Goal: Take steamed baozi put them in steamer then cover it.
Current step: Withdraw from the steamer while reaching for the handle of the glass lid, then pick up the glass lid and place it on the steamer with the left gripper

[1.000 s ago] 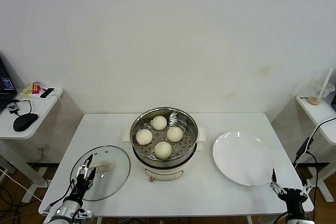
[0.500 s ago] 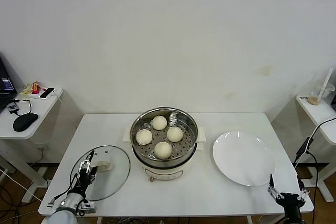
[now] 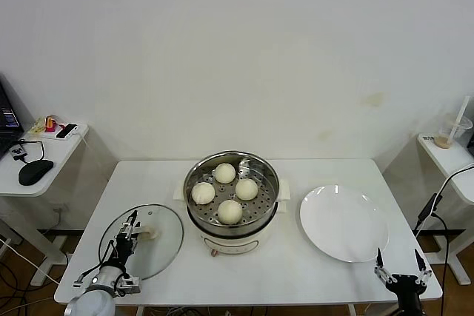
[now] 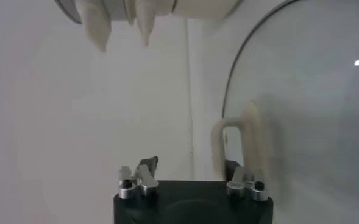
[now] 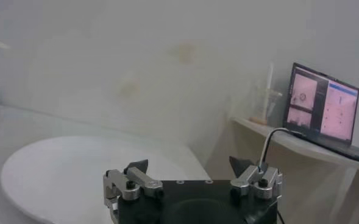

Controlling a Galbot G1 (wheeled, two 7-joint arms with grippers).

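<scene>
Four steamed baozi [image 3: 225, 192] sit on the perforated tray inside the steamer [image 3: 232, 200], which stands uncovered at the middle of the white table [image 3: 296, 264]. The cover [image 3: 144, 241] lies flat on the table to the steamer's left, near the front edge, its cream handle [image 4: 239, 143] up. The left gripper [image 3: 127, 234] hangs low over the near-left part of the cover, jaws open, one finger just beside the handle in the left wrist view. The right gripper [image 3: 400, 277] waits at the table's near right corner, jaws spread open and holding nothing, just near of the white plate [image 3: 344, 223], which lies right of the steamer.
</scene>
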